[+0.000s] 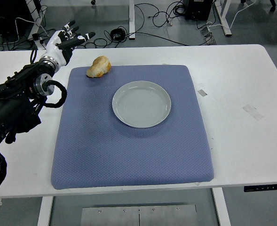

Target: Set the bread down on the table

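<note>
The bread (pixel 98 67) lay on the far left corner of the blue mat (pixel 129 141), partly over the mat's far edge, on the white table (pixel 237 84). An empty grey plate (pixel 141 103) sat on the mat nearer the middle, well apart from the bread. The left hand (pixel 63 41) reached in over the table's far left part, just left of the bread and not touching it, its mostly black fingers (pixel 79 37) spread wide and pointing toward the right, holding nothing. The black left arm (pixel 20 99) ran back toward the picture's left edge. Cables (pixel 152 19) trailed across the floor beyond the table.
</note>
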Controlling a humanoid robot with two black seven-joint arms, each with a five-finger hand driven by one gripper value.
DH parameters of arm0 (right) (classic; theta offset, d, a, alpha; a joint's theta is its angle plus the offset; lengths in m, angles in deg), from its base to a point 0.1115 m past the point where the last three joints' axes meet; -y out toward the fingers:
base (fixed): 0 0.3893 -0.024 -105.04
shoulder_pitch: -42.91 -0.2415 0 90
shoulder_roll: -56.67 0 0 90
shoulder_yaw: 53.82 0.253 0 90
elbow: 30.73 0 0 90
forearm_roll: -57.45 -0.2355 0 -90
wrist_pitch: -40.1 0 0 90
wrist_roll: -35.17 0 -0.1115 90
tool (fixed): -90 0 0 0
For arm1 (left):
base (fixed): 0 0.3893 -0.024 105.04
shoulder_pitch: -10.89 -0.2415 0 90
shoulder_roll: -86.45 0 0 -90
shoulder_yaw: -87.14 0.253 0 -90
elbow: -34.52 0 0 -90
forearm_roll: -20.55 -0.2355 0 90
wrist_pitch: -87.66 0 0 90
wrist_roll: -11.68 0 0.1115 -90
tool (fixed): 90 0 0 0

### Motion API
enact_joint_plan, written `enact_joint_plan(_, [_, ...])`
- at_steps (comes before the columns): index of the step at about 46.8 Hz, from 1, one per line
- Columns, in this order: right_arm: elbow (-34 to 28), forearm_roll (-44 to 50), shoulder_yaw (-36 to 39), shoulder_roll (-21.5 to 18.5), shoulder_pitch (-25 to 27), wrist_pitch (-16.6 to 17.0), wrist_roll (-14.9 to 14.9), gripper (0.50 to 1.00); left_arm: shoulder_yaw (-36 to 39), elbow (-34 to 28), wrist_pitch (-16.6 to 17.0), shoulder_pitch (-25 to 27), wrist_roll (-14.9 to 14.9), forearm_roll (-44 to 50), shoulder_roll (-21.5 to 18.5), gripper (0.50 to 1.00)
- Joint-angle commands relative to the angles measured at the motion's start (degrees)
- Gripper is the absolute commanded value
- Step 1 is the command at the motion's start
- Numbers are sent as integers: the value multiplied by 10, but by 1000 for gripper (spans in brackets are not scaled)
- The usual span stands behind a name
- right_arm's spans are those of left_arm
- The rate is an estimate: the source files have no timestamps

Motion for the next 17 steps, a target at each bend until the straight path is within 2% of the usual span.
enact_joint_plan(1, [0, 0, 0, 0, 10, 0, 0, 1000, -4, 0, 0, 1, 0, -1, 1, 978])
enact_joint_plan(17, [0, 0, 5, 0, 14, 0, 0, 1000, 0, 0, 0, 2, 1, -2, 9, 980])
